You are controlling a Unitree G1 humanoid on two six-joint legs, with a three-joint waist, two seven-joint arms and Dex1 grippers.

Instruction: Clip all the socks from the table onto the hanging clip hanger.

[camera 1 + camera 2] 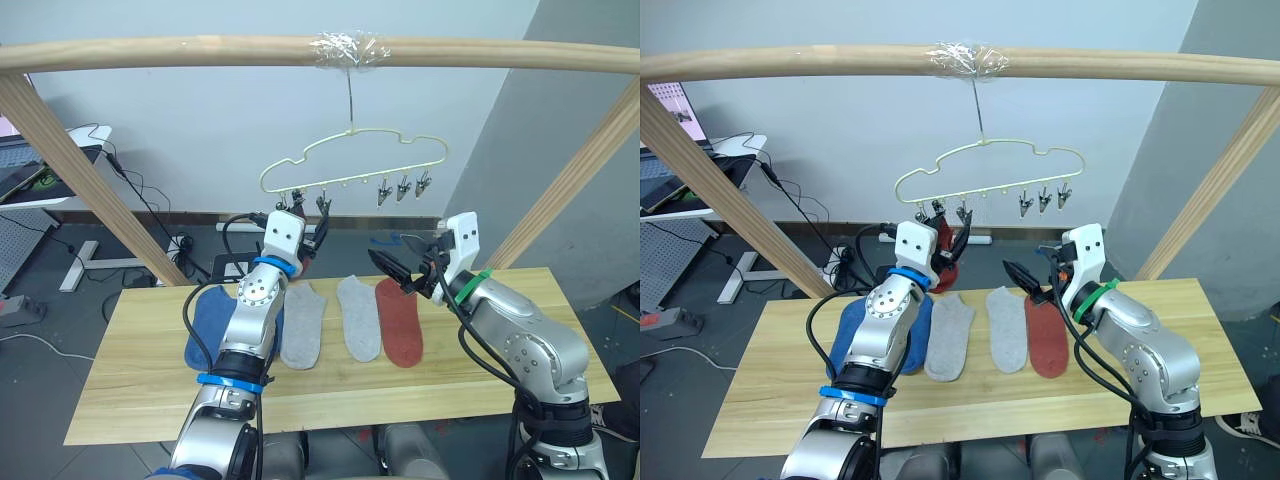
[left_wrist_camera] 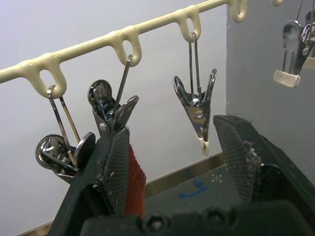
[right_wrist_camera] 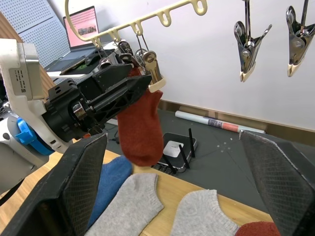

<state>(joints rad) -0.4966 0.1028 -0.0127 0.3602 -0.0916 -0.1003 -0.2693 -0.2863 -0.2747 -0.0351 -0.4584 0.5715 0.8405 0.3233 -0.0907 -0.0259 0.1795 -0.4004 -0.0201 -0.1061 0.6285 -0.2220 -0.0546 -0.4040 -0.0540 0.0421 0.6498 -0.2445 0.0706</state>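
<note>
the left gripper (image 1: 318, 232), fingers spread, half hides a red sock (image 3: 141, 129) hanging from the clip hanger (image 1: 352, 170). on the table (image 1: 150, 385): two grey socks (image 1: 358, 316), one red (image 1: 398, 320), blue ones (image 1: 211, 312) partly covered. the right gripper (image 1: 398, 268) is spread too.

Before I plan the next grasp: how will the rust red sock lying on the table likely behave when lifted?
The rust red sock on the table lies flat and thin, so it is probably floppy and will droop from wherever it is pinched. Its hanging twin sags limp below a clip. It looks light and knitted, so slipping seems unlikely.
</note>
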